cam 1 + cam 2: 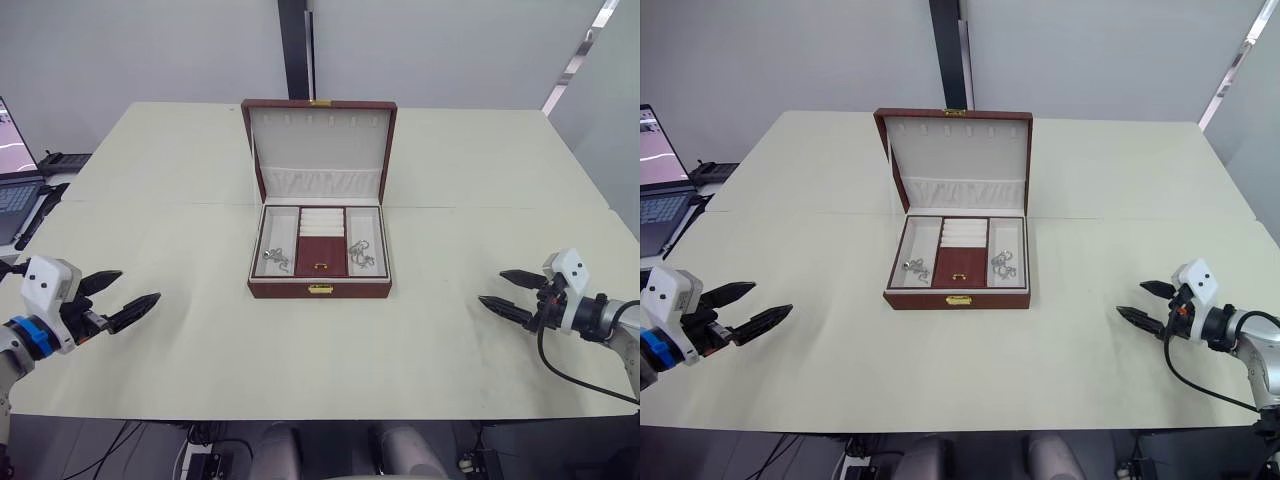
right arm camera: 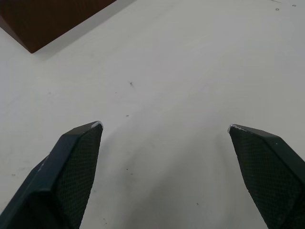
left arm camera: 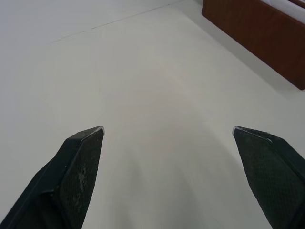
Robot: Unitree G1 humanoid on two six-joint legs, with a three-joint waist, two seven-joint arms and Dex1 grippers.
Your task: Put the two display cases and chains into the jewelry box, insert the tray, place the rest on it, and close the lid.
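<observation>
The jewelry box [image 1: 320, 289] stands in the middle of the table with its lid [image 1: 320, 135] upright and open. The tray [image 1: 321, 257] sits inside it, showing a ring-roll section and a brown centre cover. Small silver jewellery pieces lie in the tray's left compartment [image 1: 276, 259] and right compartment [image 1: 361, 253]. The display cases are hidden. My left gripper [image 1: 139, 285] hovers open over the near left of the table, well away from the box. My right gripper [image 1: 492, 286] hovers open at the near right, also apart. A box corner [image 3: 257, 33] shows beyond the left fingers.
A laptop [image 1: 15, 170] and black gear [image 1: 60, 160] sit off the table's left edge. A dark pillar [image 1: 294, 48] rises behind the table. The cream tabletop [image 1: 200, 330] spreads wide around the box, with a seam across its middle.
</observation>
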